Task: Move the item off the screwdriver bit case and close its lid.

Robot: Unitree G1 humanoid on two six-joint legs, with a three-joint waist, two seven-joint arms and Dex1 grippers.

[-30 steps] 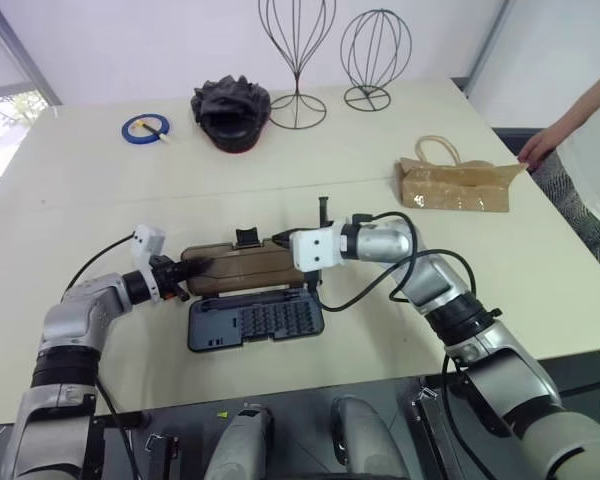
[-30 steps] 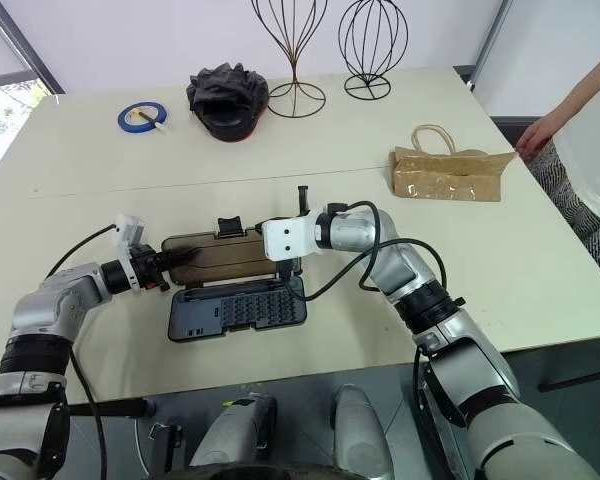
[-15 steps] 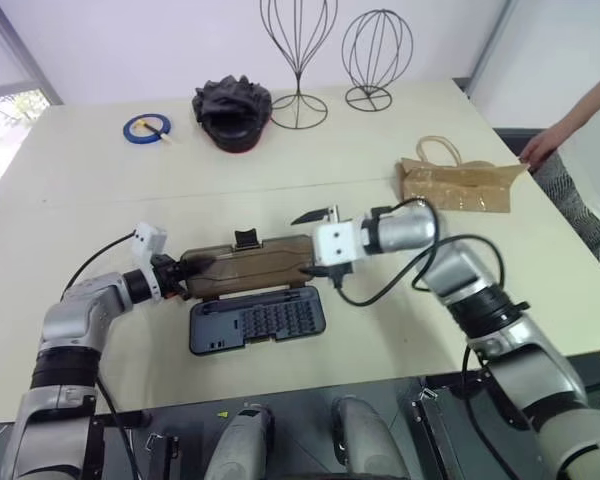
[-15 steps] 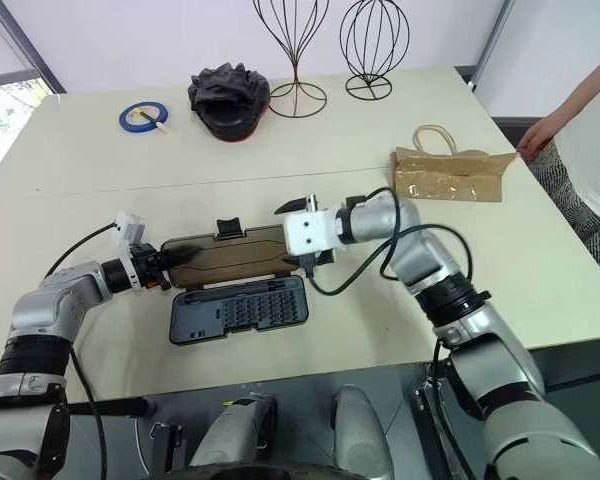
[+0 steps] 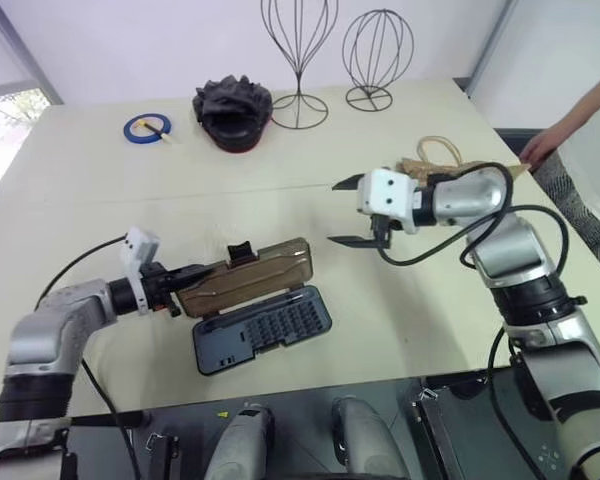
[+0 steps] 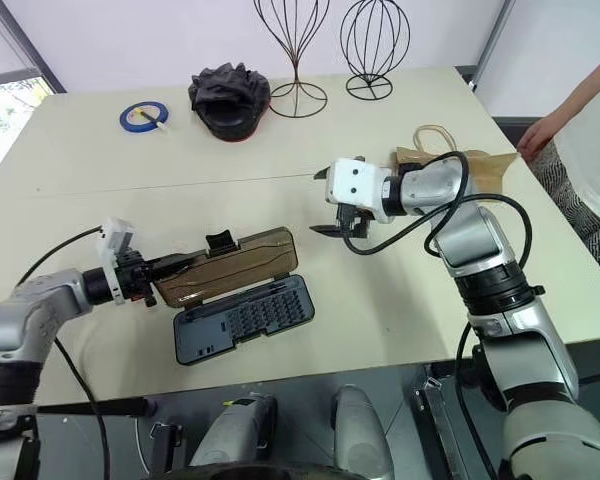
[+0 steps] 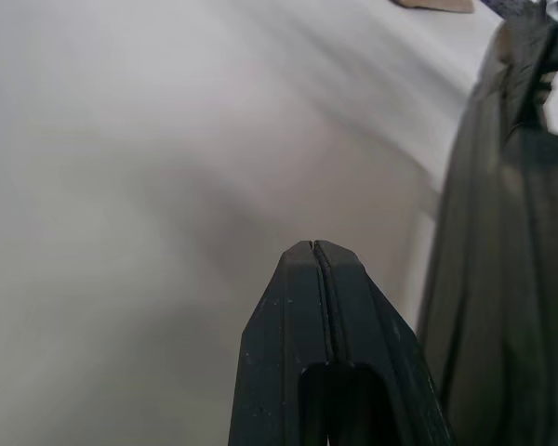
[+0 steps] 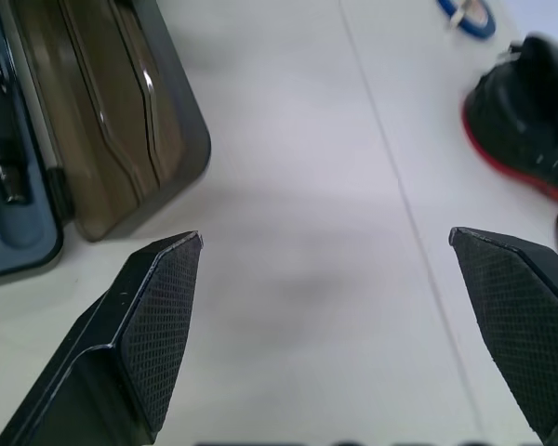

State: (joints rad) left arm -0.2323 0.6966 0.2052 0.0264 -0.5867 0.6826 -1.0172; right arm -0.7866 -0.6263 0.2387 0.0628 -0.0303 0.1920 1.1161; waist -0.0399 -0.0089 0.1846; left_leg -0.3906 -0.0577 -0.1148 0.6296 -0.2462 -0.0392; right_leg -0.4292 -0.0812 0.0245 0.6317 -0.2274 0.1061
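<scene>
Near the table's front edge, the screwdriver bit case [image 5: 263, 327] lies open, its translucent brown lid [image 5: 248, 277] raised partway. The left gripper [image 5: 175, 283], fingers pressed together, meets the lid's end; an actual pinch cannot be confirmed. The right gripper [image 5: 347, 212] hovers spread wide, empty. The paper bag [image 6: 450, 172] rests well apart. Risk: the lid slips free and drops back open.
</scene>
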